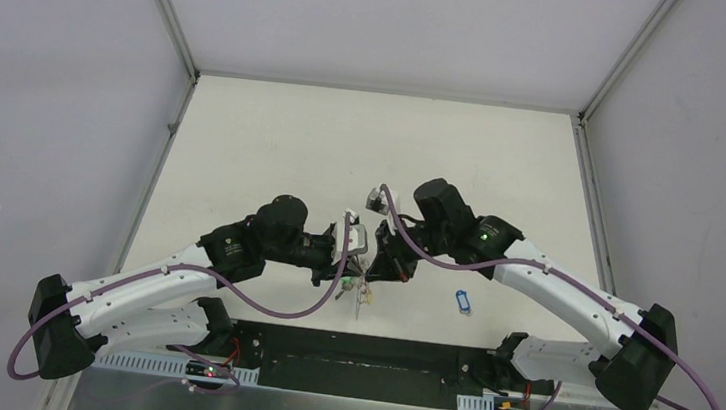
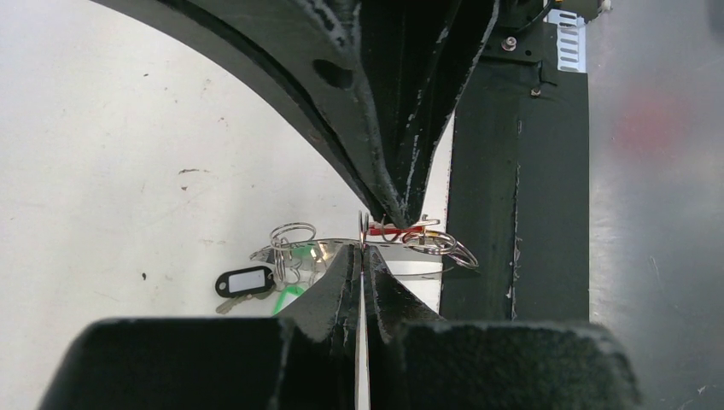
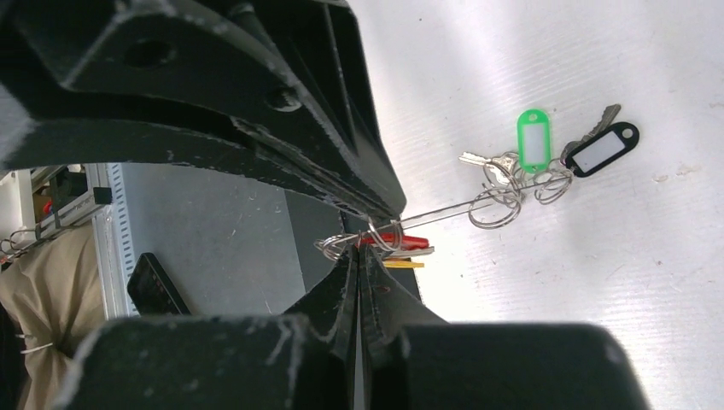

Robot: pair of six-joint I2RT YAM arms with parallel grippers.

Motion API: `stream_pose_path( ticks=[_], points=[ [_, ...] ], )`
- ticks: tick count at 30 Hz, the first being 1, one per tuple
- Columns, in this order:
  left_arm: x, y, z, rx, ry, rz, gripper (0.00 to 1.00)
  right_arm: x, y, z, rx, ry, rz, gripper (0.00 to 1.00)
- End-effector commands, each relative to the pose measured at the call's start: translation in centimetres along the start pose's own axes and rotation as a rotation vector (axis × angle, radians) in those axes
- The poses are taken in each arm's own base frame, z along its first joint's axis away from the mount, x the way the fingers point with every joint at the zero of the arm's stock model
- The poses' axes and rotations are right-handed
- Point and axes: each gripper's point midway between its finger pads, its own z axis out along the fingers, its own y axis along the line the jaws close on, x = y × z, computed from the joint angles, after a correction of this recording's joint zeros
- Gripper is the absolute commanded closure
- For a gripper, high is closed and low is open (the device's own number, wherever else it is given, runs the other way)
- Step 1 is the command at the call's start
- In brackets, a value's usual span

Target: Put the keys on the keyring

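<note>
From above, the two arms meet over the near middle of the white table (image 1: pixel 275 136). The left gripper (image 1: pixel 357 263) and right gripper (image 1: pixel 379 265) are tip to tip, and a bunch of keys (image 1: pixel 359 291) hangs just below them. A blue-tagged key (image 1: pixel 463 302) lies alone to the right, well apart from the bunch and near the black base plate (image 1: pixel 364 366). In the right wrist view that gripper's fingers are clenched on the thin keyring (image 3: pixel 435 211), beside a red tag (image 3: pixel 405 243). The left gripper's black fingers crowd in from the upper left and block much of the scene. Farther along the wire hang small rings (image 3: pixel 499 201) with a green-tagged key (image 3: pixel 534 137) and a black-tagged key (image 3: pixel 602 149) over the table. In the left wrist view its own fingers are also pinched shut on the keyring, seen edge-on. The right gripper comes down from above, with the red tag right of the pinch and the black-tagged key resting left.
</note>
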Motion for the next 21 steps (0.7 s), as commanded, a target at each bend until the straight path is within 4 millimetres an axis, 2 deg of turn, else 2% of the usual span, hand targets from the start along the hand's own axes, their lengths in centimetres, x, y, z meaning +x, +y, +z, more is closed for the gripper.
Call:
stream_pose_path(
  ticks=[1,12,21],
  points=[
    [-2.1,-0.6,-0.1,0.027,-0.073,0.026,1.0,-2.9,1.7,-1.2,-0.014,-0.091,-0.123,1.0],
    [-2.1,-0.7,-0.1,0.027,-0.073,0.018,1.0,-3.4,-0.3,-1.4,0.127,-0.112,-0.083,1.0],
    [-2.0,-0.5,0.0,0.009,-0.067,0.001,1.0,-3.6,1.6,-2.1,0.057,-0.153,-0.157,1.0]
  ],
)
